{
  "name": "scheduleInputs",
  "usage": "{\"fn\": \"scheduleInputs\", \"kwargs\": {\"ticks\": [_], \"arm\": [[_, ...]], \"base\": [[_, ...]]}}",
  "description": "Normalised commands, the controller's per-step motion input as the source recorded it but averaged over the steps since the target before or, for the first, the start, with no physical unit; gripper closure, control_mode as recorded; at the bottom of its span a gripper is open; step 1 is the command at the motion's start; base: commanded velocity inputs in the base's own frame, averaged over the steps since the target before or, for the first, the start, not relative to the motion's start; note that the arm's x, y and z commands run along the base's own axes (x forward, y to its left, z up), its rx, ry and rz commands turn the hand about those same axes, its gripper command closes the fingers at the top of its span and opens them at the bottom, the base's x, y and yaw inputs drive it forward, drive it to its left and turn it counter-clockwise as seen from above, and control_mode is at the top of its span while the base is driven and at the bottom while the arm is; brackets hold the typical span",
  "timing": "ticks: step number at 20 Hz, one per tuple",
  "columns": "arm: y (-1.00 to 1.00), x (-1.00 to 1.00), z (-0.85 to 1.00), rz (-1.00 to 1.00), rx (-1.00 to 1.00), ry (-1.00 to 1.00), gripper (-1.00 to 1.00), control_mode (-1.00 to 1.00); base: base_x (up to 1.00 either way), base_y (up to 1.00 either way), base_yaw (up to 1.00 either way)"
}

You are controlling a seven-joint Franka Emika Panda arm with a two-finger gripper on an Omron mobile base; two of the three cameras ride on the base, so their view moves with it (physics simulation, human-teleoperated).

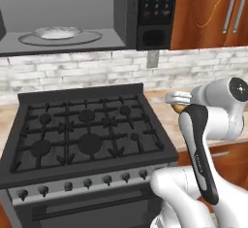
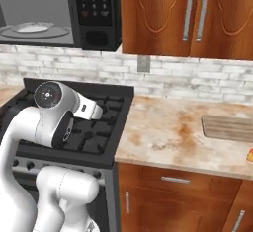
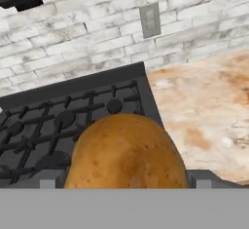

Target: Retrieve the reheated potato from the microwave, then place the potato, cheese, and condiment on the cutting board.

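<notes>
- My gripper (image 3: 125,184) is clamping wide around the potato (image 3: 126,152), holding it over the stove's (image 1: 87,130) right edge.
- The microwave (image 1: 145,13) is standing open.
- The cutting board (image 2: 228,127) is lying on the counter (image 2: 173,132).

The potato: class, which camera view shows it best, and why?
The hand view: the potato looms large and brown between the gripper's fingertips, over the stove's edge. The left base view gives just a brown sliver at the gripper; in the right base view I cannot make it out.
</notes>
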Motion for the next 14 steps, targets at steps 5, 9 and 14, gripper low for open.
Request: {"fn": "scheduleInputs", "kwargs": {"ticks": [5, 9, 14], "arm": [[0.0, 0.0, 0.0, 0.0, 0.0, 0.0, 1.0, 1.0], [0.0, 0.0, 0.0, 0.0, 0.0, 0.0, 1.0, 1.0], [0.0, 0.0, 0.0, 0.0, 0.0, 0.0, 1.0, 1.0]], "base": [[0.12, -0.75, 0.0], [0.13, -0.76, 0.0], [0.13, -0.76, 0.0]]}}
